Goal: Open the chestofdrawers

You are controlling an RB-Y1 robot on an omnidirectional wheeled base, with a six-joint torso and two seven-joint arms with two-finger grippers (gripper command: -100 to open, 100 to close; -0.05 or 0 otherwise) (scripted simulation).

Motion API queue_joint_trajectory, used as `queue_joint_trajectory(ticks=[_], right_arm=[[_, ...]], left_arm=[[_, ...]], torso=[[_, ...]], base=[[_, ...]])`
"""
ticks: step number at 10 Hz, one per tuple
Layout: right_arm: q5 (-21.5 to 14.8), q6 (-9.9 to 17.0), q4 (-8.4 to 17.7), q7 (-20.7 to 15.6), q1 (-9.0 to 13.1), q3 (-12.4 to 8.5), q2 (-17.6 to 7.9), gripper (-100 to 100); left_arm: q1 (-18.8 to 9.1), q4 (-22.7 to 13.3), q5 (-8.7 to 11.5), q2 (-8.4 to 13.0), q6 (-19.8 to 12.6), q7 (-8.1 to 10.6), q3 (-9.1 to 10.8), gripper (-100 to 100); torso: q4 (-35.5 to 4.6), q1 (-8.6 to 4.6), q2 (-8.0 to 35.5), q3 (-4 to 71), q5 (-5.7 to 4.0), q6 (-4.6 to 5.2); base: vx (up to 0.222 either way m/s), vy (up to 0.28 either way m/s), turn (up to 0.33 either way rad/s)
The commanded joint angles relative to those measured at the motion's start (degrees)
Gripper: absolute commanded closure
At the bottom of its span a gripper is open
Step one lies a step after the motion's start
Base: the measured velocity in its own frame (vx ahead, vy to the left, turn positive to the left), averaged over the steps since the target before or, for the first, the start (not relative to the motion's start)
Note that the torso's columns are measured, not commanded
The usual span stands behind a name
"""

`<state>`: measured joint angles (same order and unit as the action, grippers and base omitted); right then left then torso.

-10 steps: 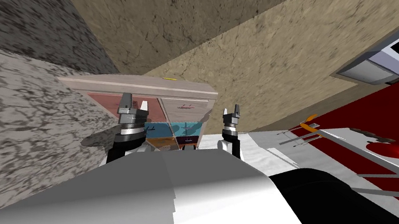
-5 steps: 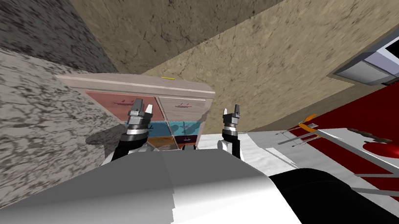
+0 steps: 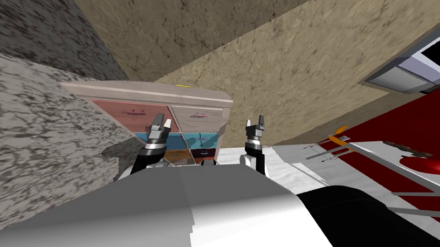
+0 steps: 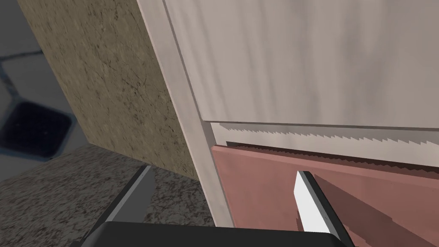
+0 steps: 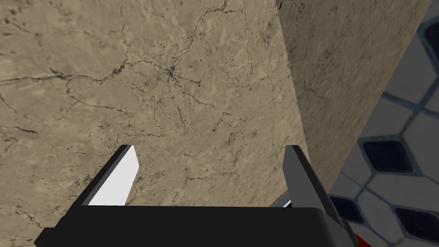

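The left claw is released and empty, fingers spread: one over the pink top drawer, the other out past the chest's corner post. It is moving away from that drawer's small dark handle. The chest of drawers stands straight ahead against the tan wall, the pink top drawer slightly open, with a pale wood top and fronts in pink, beige, teal, orange and dark purple. The right claw, also spread and empty, waits by the chest's right end.
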<state>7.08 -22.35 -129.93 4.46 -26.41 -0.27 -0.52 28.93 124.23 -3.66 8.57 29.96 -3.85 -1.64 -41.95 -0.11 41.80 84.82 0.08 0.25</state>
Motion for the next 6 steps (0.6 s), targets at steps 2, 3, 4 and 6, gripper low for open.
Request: queue_joint_trajectory(ticks=[2, 3, 4, 6], right_arm=[[0.0, 0.0, 0.0, 0.0, 0.0, 0.0, 0.0, 0], [0.0, 0.0, 0.0, 0.0, 0.0, 0.0, 0.0, 0], [0.0, 0.0, 0.0, 0.0, 0.0, 0.0, 0.0, 0], [0.0, 0.0, 0.0, 0.0, 0.0, 0.0, 0.0, 0]], left_arm=[[-0.96, -4.53, -0.39, 0.27, 0.67, -0.42, -0.18, -100], [-1.27, -6.0, -0.52, 0.27, 1.01, -0.59, -0.16, -100], [-1.57, -7.4, -0.63, 0.25, 1.35, -0.76, -0.14, -100], [-1.86, -8.81, -0.75, 0.22, 1.67, -0.92, -0.12, -100]], torso=[[0.16, -0.21, -0.04, -0.02, 0.03, 0.12], [0.19, -0.29, -0.05, -0.03, 0.03, 0.15], [0.31, -0.41, -0.13, -0.01, 0.07, 0.24], [0.38, -0.76, -0.03, -0.1, 0.04, 0.39]], base=[[-0.009, -0.027, 0.011], [-0.008, -0.042, 0.013], [-0.02, -0.059, 0.005], [-0.014, -0.043, 0.014]])
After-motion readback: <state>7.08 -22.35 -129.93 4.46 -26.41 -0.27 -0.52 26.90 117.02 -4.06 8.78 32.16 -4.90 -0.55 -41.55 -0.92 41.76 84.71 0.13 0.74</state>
